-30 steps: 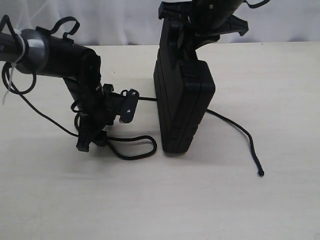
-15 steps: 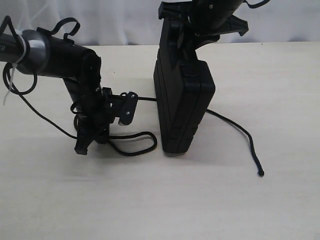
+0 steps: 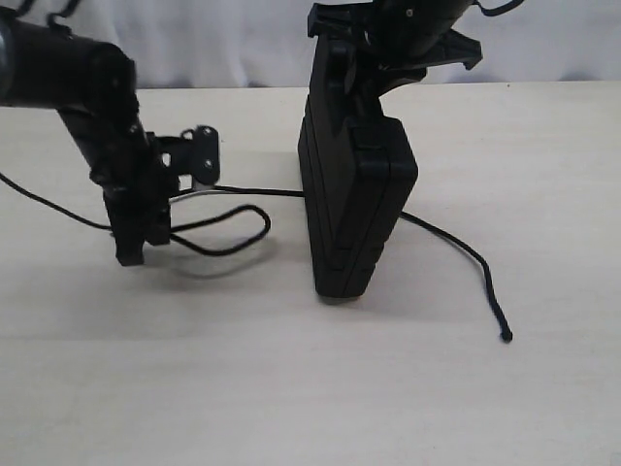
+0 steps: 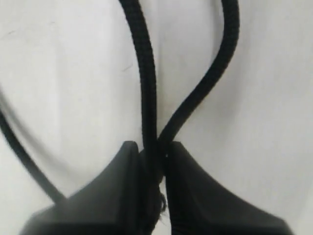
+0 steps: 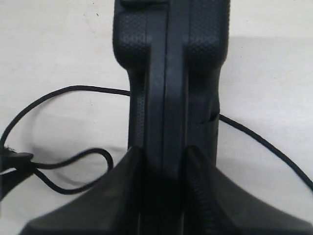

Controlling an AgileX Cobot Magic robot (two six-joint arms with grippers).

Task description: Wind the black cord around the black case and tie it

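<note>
Pale beige tabletop point(image 3: 291, 388), white fabric backdrop point(image 3: 243, 44) behind, soft even light

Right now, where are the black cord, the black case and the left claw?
black cord point(image 4: 145, 73): left wrist view, strand entering the claw.
black case point(image 3: 357, 194): exterior view, broad upright side.
left claw point(image 4: 150, 149): left wrist view, between its tips.
</note>
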